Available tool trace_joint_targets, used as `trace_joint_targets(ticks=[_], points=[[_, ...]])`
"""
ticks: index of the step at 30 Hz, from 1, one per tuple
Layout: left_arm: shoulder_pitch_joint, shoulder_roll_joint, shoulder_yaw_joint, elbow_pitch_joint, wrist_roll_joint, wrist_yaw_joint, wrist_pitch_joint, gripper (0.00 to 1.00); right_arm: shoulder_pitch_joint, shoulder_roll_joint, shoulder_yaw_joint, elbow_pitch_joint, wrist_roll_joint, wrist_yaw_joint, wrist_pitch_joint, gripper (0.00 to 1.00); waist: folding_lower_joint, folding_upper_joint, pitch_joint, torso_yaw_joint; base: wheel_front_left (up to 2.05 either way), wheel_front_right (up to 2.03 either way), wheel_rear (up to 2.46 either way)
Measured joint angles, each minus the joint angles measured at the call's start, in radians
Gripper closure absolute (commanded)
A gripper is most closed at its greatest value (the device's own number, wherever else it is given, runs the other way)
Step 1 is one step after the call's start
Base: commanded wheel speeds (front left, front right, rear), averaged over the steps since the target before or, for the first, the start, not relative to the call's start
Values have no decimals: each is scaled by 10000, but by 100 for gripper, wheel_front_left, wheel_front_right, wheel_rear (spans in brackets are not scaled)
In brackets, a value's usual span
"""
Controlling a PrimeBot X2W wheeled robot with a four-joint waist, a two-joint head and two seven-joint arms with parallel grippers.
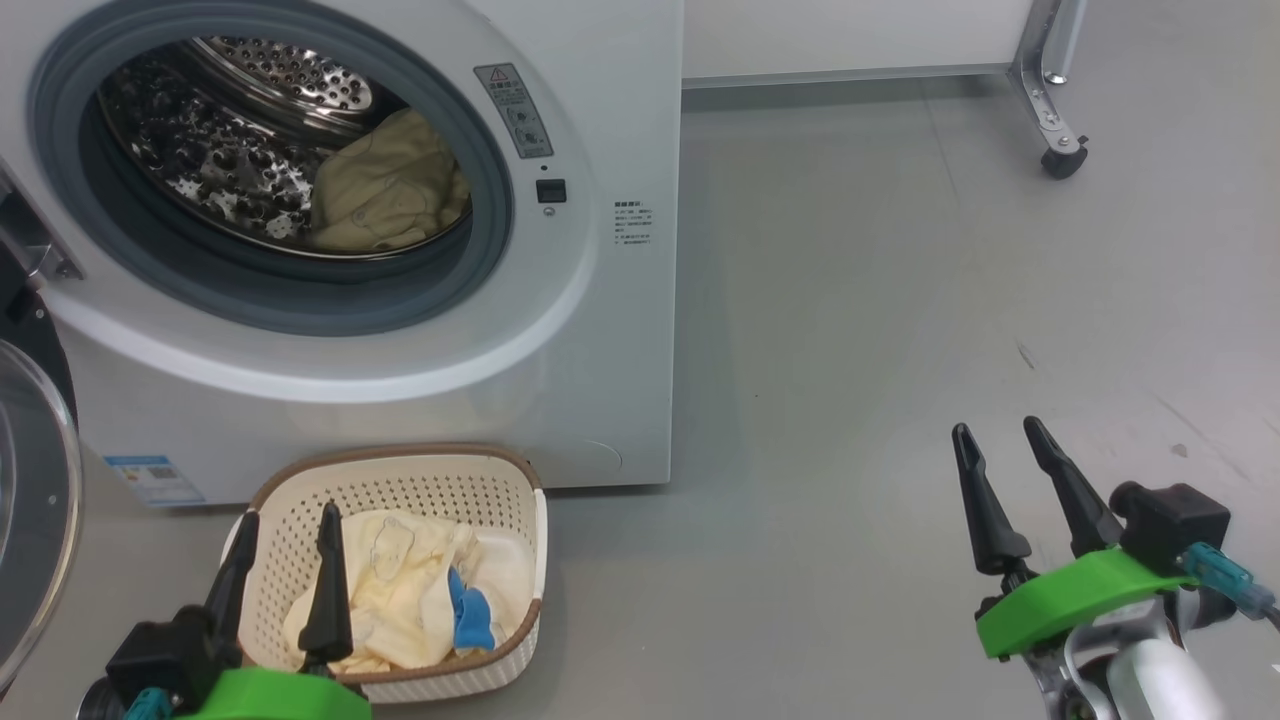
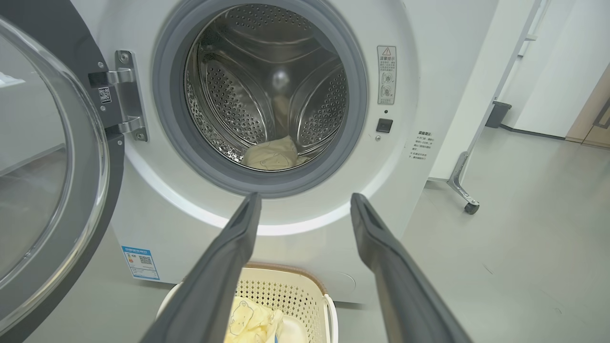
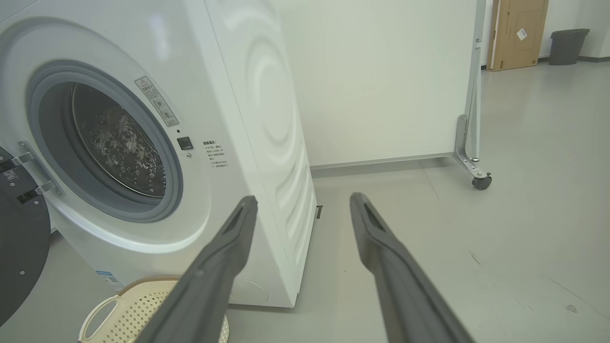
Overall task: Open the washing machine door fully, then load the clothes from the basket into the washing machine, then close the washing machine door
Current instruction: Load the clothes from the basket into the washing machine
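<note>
**Count.** One washing machine, one washing machine door, one basket and two grippers. One cream garment lies in the steel drum, low on its right side. The clothes in the basket form a single cream heap with a blue patch. The number of pieces in the heap cannot be told.

**Edges and room.** The door stands open on its hinge at the machine's left side. The full ring of the grey seal shows around the round opening. The basket sits on the floor below the opening, with its back rim close to the machine's lower front panel. To the right of the machine, the grey floor lies open as far as a white panel on a metal frame. One caster of that frame shows, well apart from the machine.

**Left gripper**. The fingers are spread apart and hold nothing. The gripper hangs over the basket, and in the head view its fingertips overlap the heap and the inner back wall. Whether they touch the fabric cannot be told. In the left wrist view the basket lies beneath the fingers, with the drum opening straight ahead.

**Right gripper**. The fingers are apart and empty. It is over bare floor to the right, well apart from the basket and the clothes.
</note>
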Motion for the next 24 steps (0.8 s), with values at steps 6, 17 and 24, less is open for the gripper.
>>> trace_joint_targets(ticks=[6,17,24], points=[[0,-167,155,52,73,-113,0,0,0,2,13,4,0,0,0,0,0,0,1,13,0,0,0],[0,-282,222,247,408,-270,0,0,1,2,38,19,0,0,0,0,0,0,59,22,0,0,0],[-1,-359,234,307,485,-272,0,0,1,10,42,35,0,0,-2,0,1,0,148,14,0,0,0]])
